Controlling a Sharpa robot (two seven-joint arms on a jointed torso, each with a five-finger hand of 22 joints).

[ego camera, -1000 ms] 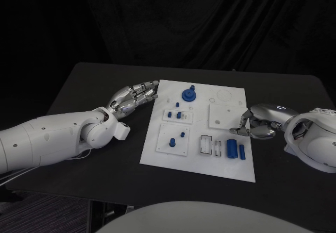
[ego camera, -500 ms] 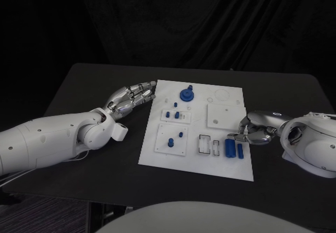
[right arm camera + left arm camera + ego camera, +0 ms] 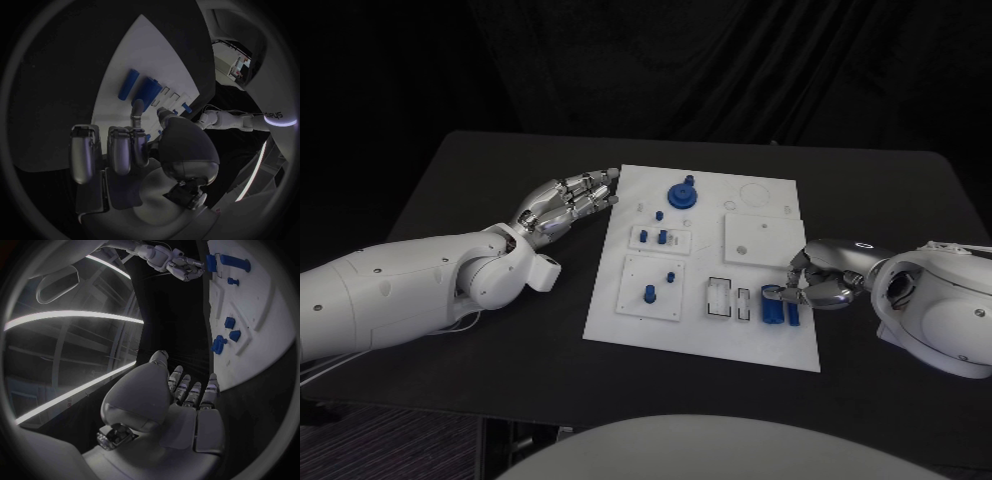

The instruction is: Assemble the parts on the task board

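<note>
On the white board (image 3: 708, 262), a blue knob (image 3: 684, 192) and small pegs (image 3: 651, 294) already stand seated. Two blue cylinders (image 3: 782, 311) lie loose by its near right edge. The right hand (image 3: 816, 283) hovers over them, fingers curled, grasping nothing visible; the left hand (image 3: 568, 203) hovers released beside the board.

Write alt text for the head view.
The right hand reaches over the white task board's near right corner, fingertips by two blue cylinders lying there. The left hand hovers, holding nothing, at the board's far left edge, above a black table.
</note>
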